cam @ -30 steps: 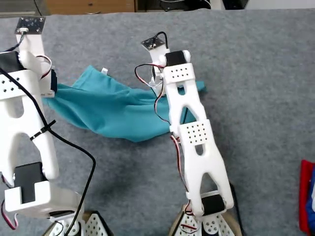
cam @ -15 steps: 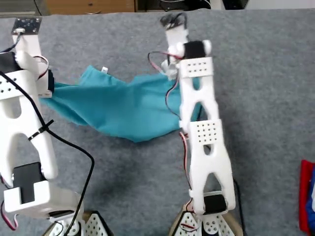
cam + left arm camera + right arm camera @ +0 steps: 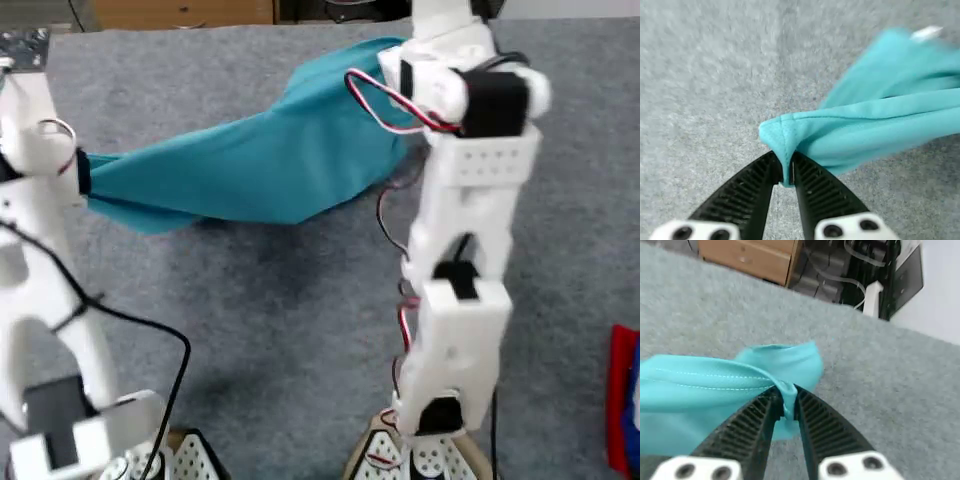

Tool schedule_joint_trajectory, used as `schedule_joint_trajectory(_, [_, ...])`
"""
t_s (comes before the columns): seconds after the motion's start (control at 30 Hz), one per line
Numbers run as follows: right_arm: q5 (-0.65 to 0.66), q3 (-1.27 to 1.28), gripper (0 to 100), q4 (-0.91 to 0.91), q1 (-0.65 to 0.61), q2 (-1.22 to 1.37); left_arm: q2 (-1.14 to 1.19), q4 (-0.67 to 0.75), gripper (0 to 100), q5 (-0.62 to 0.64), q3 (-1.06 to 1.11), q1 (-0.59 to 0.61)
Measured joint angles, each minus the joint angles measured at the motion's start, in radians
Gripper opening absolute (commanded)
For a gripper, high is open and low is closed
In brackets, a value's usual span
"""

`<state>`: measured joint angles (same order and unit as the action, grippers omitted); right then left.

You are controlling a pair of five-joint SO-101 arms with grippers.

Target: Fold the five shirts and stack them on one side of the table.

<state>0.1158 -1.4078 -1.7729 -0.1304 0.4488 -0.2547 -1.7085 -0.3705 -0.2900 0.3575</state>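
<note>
- My left gripper is closed on a bunched corner of the shirt. My right gripper pinches the opposite corner the same way.
- The shirt hangs stretched between my two arms above the desk. The right end is higher and the lower edge sags in the middle. It looks lifted clear, though I cannot tell whether the lowest fold near my left side touches.
- I judge this step to be spreading the shirt flat before folding it.
- Both holds are on only a small pinch of hem, so I should keep them firm and pull just enough to take out the sag. A hard tug could slip a corner free.
- I should level the two ends, then lower them together so the sagging edge lands first and the rest lies down smooth.
- Count: one teal shirt, two arms and two grippers, each holding a corner.
- At the desk's right edge there is one strip of red cloth with a bit of blue cloth beside it. These may be more shirts, but I cannot count them.
</note>
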Motion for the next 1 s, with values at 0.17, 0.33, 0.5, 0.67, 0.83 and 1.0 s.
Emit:
schedule_joint_trajectory(0.17, [0.0, 0.427, 3.4, 0.0, -0.037, -0.394, -0.172, -0.011, 2, 0.0, 0.0, -0.002])
schedule_joint_trajectory(0.33, [0.0, 0.887, 3.4, 0.0, -0.084, -0.856, -0.391, -0.012, 2, 0.0, 0.012, -0.002])
schedule_joint_trajectory(0.5, [0.0, 1.088, 3.4, 0.0, -0.095, -1.252, -0.635, -0.012, 2, 0.0, 0.063, -0.002])
schedule_joint_trajectory(0.67, [0.0, 1.026, 1.8, 0.003, -0.091, -1.413, -0.818, -0.012, 2, 0.0, 0.066, -0.002])
schedule_joint_trajectory(0.83, [0.0, 0.83, 0.6, 0.018, 0.037, -1.418, -0.936, -0.012, 2, 0.0, 0.069, -0.002])
schedule_joint_trajectory(1.0, [0.0, 0.578, 0.5, 0.02, 0.144, -1.37, -1.011, -0.006, 2, 0.031, 0.071, -0.002])
